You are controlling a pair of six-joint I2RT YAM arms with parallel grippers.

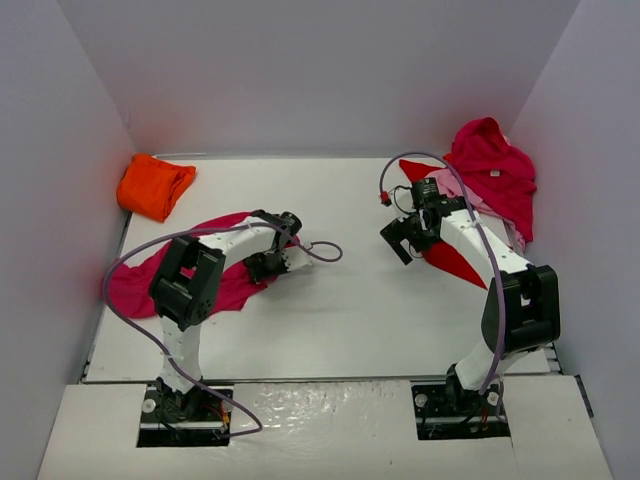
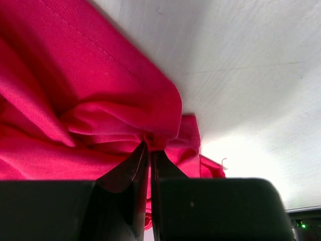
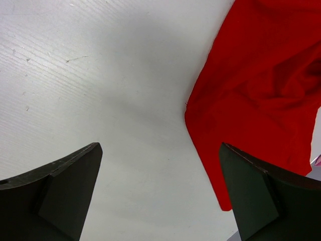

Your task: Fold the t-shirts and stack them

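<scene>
A magenta-crimson t-shirt point(image 1: 133, 283) lies spread and crumpled at the left of the table. My left gripper point(image 1: 270, 266) is shut on a bunched fold at its right edge; in the left wrist view the cloth point(image 2: 90, 105) gathers into the closed gripper point(image 2: 149, 146). A folded orange t-shirt point(image 1: 155, 186) sits at the back left. At the back right a crimson t-shirt point(image 1: 495, 168) lies heaped over a light pink one point(image 1: 478, 202), with a bright red one point(image 1: 450, 260) beneath my right arm. My right gripper point(image 1: 402, 240) hovers open over bare table, the red cloth point(image 3: 261, 95) by its right finger.
White walls close in the table point(image 1: 350, 300) on the left, back and right. A purple cable point(image 1: 322, 252) loops off my left wrist, and another arcs over my right arm.
</scene>
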